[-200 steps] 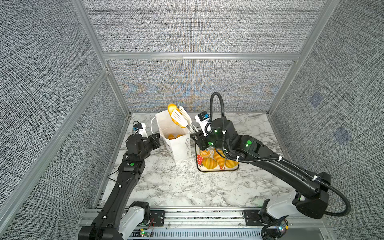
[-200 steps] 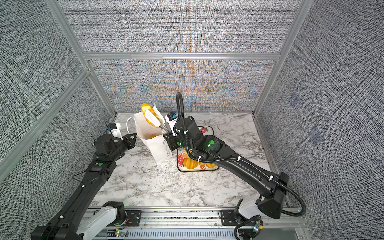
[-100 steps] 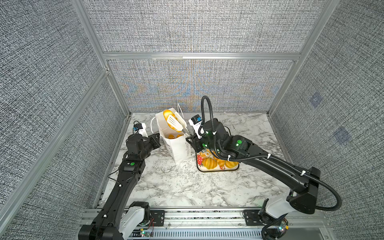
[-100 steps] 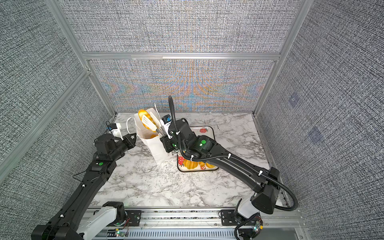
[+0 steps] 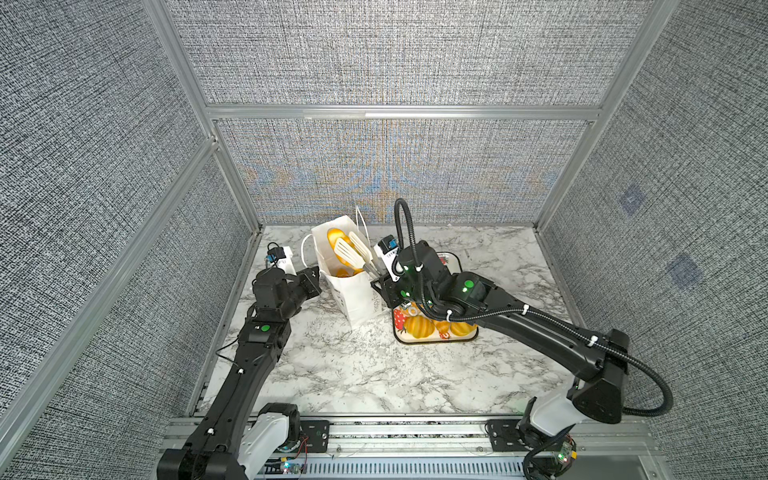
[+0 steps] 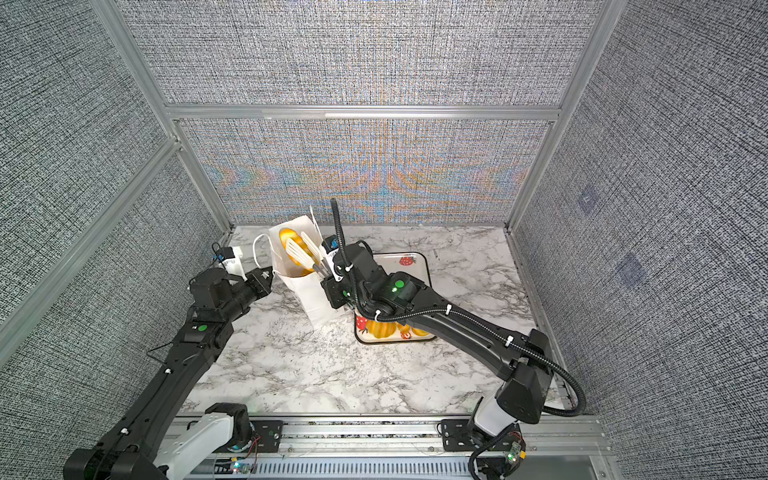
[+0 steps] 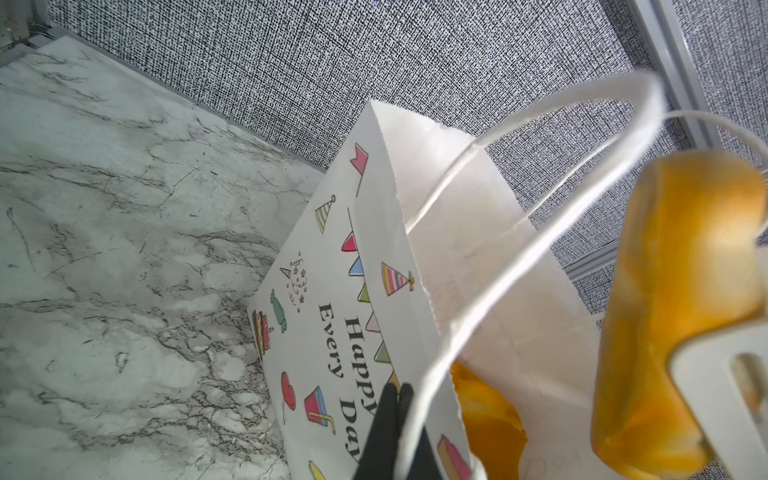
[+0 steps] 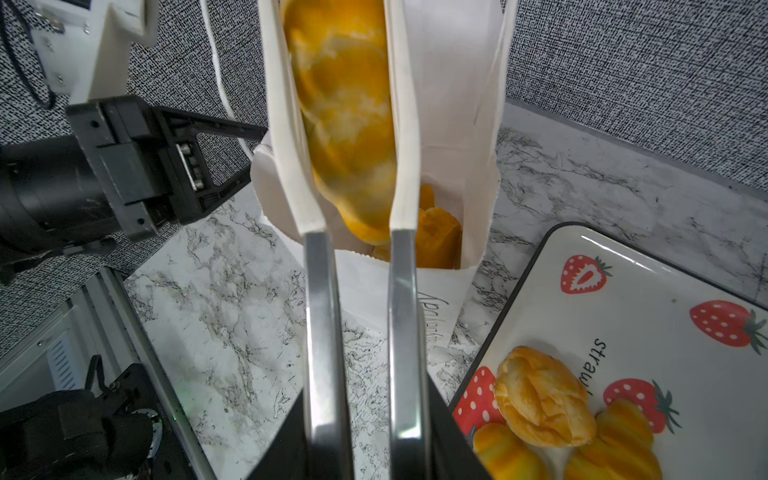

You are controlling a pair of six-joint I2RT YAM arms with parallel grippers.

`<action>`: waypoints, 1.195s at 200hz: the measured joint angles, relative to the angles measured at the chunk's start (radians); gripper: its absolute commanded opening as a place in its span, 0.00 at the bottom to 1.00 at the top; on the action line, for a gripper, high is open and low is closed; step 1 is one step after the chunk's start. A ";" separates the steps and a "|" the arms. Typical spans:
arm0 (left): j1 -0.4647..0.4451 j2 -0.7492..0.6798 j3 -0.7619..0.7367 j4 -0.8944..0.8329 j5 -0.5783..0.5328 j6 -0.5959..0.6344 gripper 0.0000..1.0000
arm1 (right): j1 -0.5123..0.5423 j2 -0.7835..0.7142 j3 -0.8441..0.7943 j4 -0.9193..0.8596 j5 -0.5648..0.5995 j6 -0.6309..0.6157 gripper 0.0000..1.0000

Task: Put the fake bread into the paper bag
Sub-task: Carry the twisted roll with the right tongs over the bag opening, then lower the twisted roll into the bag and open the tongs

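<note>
My left pincer (image 7: pixel 394 409) is pinched fully together on the left rim of the paper bag (image 5: pixel 353 299), which stands upright on the desk (image 5: pixel 374 374). Inside the bag, low down, lie orange bread pieces (image 8: pixel 436 241). Over the bag's open mouth my right pincer (image 5: pixel 351 253) is partly closed, holding tongs whose white heads clamp a long loaf (image 8: pixel 345 137) that slants down toward the opening. Just right of the bag sits the strawberry tray (image 8: pixel 623 282), with several pastries (image 8: pixel 544 399) clustered at its near end.
</note>
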 measured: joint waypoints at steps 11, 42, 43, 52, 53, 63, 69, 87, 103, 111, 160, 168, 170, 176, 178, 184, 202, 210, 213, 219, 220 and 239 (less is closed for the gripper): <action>0.000 -0.001 -0.001 0.000 0.000 0.000 0.00 | 0.000 -0.001 -0.006 -0.005 0.002 0.000 0.34; 0.000 -0.001 -0.006 0.007 0.000 -0.002 0.00 | 0.000 -0.002 -0.022 -0.010 0.010 0.005 0.37; 0.000 -0.001 -0.007 0.007 0.000 -0.003 0.00 | 0.000 -0.003 -0.022 -0.010 0.010 0.005 0.37; 0.000 -0.001 -0.008 0.007 0.000 -0.003 0.00 | 0.000 -0.003 -0.023 -0.012 0.012 0.007 0.38; 0.000 -0.001 -0.008 0.007 0.000 -0.003 0.00 | 0.000 -0.003 -0.023 -0.012 0.013 0.007 0.39; 0.000 -0.001 -0.008 0.007 0.000 -0.003 0.00 | 0.000 -0.003 -0.023 -0.011 0.014 0.007 0.40; 0.000 -0.001 -0.008 0.008 0.000 -0.003 0.00 | 0.000 -0.003 -0.024 -0.012 0.017 0.008 0.41; 0.000 -0.002 -0.008 0.008 0.000 -0.004 0.00 | 0.000 -0.002 -0.024 -0.013 0.021 0.008 0.43; 0.000 -0.002 -0.009 0.008 0.000 -0.006 0.00 | 0.000 -0.002 -0.024 -0.016 0.026 0.008 0.44; 0.000 -0.003 -0.010 0.008 0.000 -0.006 0.00 | 0.000 -0.002 -0.024 -0.016 0.027 0.008 0.45; 0.000 -0.003 -0.010 0.008 0.000 -0.006 0.00 | -0.002 0.004 -0.023 -0.016 0.041 0.008 0.49; 0.000 -0.005 -0.010 0.008 0.000 -0.006 0.00 | -0.002 0.006 -0.021 -0.018 0.041 0.008 0.49; 0.000 -0.005 -0.010 0.008 0.000 -0.006 0.00 | -0.002 0.006 -0.021 -0.018 0.042 0.008 0.50; 0.000 -0.006 -0.010 0.008 0.000 -0.006 0.00 | -0.003 0.007 -0.021 -0.018 0.045 0.008 0.50; 0.000 -0.006 -0.010 0.008 0.000 -0.006 0.00 | -0.003 0.007 -0.020 -0.018 0.045 0.008 0.50; 0.000 -0.007 -0.010 0.008 0.000 -0.006 0.00 | -0.003 0.009 -0.018 -0.019 0.045 0.008 0.50; 0.000 -0.009 -0.010 0.007 0.000 -0.006 0.00 | -0.007 0.015 -0.010 -0.022 0.047 0.008 0.50; 0.000 -0.009 -0.010 0.007 0.000 -0.006 0.00 | -0.008 0.018 -0.004 -0.024 0.048 0.008 0.50; 0.000 -0.009 -0.010 0.007 0.000 -0.007 0.00 | -0.009 0.019 -0.002 -0.024 0.048 0.008 0.50; 0.000 -0.010 -0.010 0.007 0.000 -0.007 0.00 | -0.010 0.022 0.001 -0.023 0.048 0.008 0.50; 0.000 -0.010 -0.010 0.007 0.000 -0.007 0.00 | -0.010 0.022 0.002 -0.023 0.048 0.008 0.50; 0.000 -0.017 -0.010 0.006 0.001 -0.007 0.00 | -0.014 0.024 0.013 -0.027 0.048 0.007 0.50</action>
